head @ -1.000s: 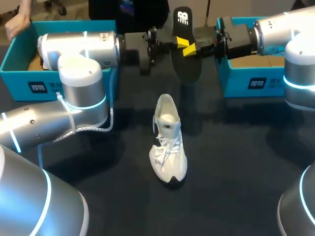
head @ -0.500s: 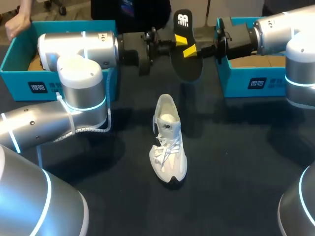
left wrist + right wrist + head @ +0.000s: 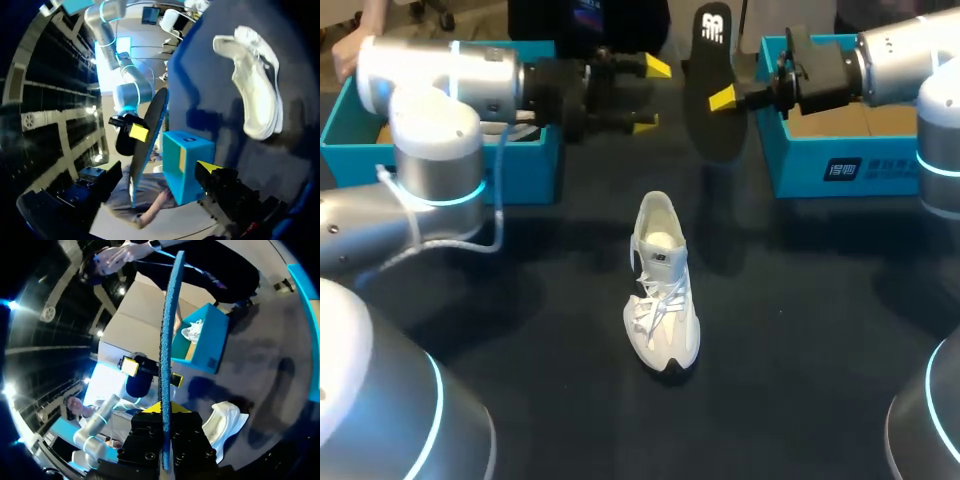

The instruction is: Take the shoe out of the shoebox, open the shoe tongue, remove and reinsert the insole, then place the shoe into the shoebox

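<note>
Gripping the flat black foam insole (image 3: 708,125) near its middle, the right gripper (image 3: 728,98) has both yellow-tipped fingers pressed on it from two sides. In the right wrist view the insole appears edge-on, thin and blue, rising straight out from between the fingers. The insole stands upright in the air. Its narrower end, which carries a white mark, is on top, and its broader end hangs down.

Just at the other side of the insole is the left gripper (image 3: 650,95). Its two fingers are spread wide apart and hold nothing. They point toward the side edge of the insole, and in the left wrist view the insole is ahead of the fingers with a gap, not touching them.

Below both grippers, and closer to the robot than they are, the white lace-up sneaker (image 3: 663,290) rests on its sole on the dark cloth table (image 3: 800,330). Its heel is toward the grippers, its toe is toward the robot, and its opening gapes wide. It stands well apart from both grippers.

Farther out, behind the right gripper and under that arm's wrist, sits the right teal cardboard shoebox (image 3: 820,165), open on top. Behind the left gripper, under the left arm, sits the left teal cardboard shoebox (image 3: 470,165), also open. It has something white inside; I cannot tell what that is.
</note>
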Action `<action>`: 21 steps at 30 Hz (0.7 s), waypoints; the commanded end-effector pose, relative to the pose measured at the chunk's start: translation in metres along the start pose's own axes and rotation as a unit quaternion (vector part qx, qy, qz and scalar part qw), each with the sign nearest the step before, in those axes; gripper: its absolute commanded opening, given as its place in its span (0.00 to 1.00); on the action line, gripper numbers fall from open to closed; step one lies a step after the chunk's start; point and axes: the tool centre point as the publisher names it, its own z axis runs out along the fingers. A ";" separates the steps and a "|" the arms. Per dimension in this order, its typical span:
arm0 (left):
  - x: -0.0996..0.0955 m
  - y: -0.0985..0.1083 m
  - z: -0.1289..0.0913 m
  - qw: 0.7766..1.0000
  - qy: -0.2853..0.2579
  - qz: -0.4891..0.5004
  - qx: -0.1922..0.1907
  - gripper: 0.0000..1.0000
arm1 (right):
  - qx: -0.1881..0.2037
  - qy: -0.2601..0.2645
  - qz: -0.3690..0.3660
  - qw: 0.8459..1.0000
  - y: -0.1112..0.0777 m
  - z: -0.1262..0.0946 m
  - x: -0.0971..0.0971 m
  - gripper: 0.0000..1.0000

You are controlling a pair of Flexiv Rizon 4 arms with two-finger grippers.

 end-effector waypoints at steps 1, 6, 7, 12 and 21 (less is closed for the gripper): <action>0.005 -0.010 -0.029 0.998 0.029 -0.059 0.005 1.00 | -0.022 -0.016 -0.028 0.999 -0.008 -0.001 0.001 0.00; 0.022 -0.021 -0.036 0.989 0.045 -0.139 0.007 1.00 | -0.022 -0.034 -0.082 0.996 -0.004 0.002 0.001 0.00; 0.024 -0.022 -0.037 0.987 0.044 -0.154 0.004 1.00 | -0.021 -0.032 -0.095 0.995 -0.003 0.002 0.002 0.00; 0.028 -0.023 -0.039 0.982 0.043 -0.183 -0.003 1.00 | -0.031 0.017 -0.202 0.979 0.001 0.004 0.009 0.00; 0.028 -0.023 -0.039 0.982 0.043 -0.183 -0.003 1.00 | -0.045 0.062 -0.230 0.970 0.002 0.005 0.008 0.00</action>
